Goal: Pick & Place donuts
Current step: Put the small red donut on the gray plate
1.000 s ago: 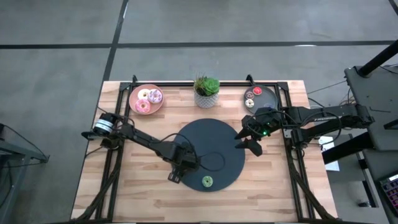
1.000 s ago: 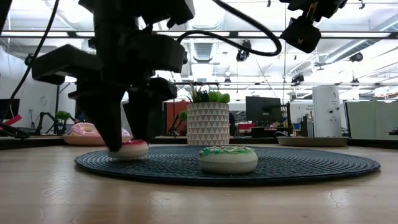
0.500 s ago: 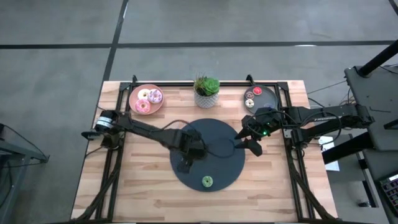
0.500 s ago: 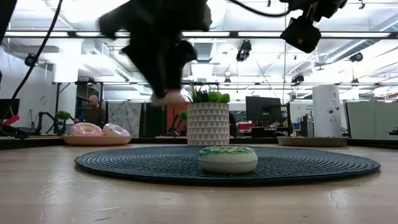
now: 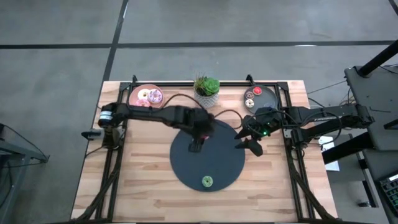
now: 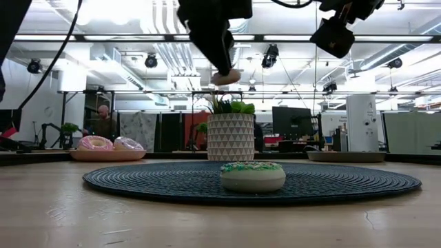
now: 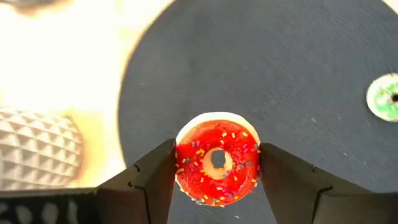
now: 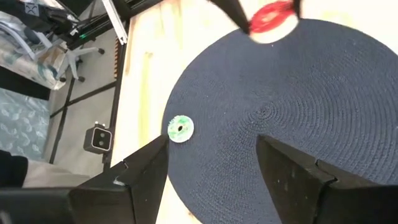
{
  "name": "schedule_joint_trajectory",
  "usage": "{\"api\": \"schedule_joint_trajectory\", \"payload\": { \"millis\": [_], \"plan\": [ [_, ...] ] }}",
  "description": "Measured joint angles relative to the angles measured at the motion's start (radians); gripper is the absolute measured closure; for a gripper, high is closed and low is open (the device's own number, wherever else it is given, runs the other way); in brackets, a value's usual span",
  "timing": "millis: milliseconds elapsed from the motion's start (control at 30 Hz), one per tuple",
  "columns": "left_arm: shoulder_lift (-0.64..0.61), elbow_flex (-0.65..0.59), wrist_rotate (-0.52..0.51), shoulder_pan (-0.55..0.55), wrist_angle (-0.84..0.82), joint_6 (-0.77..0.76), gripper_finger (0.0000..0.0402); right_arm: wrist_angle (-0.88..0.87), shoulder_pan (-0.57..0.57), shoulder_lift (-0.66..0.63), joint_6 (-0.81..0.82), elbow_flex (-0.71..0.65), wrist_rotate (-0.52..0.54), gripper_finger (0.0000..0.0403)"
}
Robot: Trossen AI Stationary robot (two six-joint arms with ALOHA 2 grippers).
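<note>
Wooden counter (image 5: pixel 143 186) with dark mat (image 5: pixel 211 162): above it we see the left end effector (image 7: pixel 215 167) pinching a red-frosted donut (image 7: pixel 216 159); right end effector (image 8: pixel 211 165) spread.

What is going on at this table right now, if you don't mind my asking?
The left gripper holds a red sprinkled donut in the air above the dark round mat, near the potted plant. A green donut lies on the mat's near part. The right gripper hangs open over the mat's right edge. More donuts sit on the pink plate and the grey plate.
</note>
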Motion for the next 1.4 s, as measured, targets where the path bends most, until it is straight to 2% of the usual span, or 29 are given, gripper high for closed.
{"api": "schedule_joint_trajectory", "payload": {
  "millis": [233,467,733,933,1233,1400],
  "plan": [
    [0.0,0.088,0.0,0.063,0.023,0.002,0.0209,0.007,-0.002,-0.001,-0.106,0.055,0.015,0.017],
    [-0.001,0.165,0.013,0.091,0.031,0.006,0.0209,0.006,-0.002,-0.001,-0.264,0.148,0.177,0.017],
    [-0.001,0.192,0.018,0.11,0.031,0.037,0.0209,-0.001,-0.002,-0.001,-0.397,0.228,0.343,0.017],
    [-0.001,0.221,0.13,0.123,0.031,0.038,0.0209,-0.002,-0.002,-0.001,-0.449,0.245,0.395,0.017],
    [-0.001,0.322,0.308,0.17,0.029,0.014,0.0209,-0.007,-0.002,0.0,-0.617,0.233,0.401,0.017],
    [-0.001,0.379,0.404,0.206,0.03,-0.062,0.0209,-0.01,-0.003,0.001,-0.76,0.243,0.517,0.017]
  ]
}}
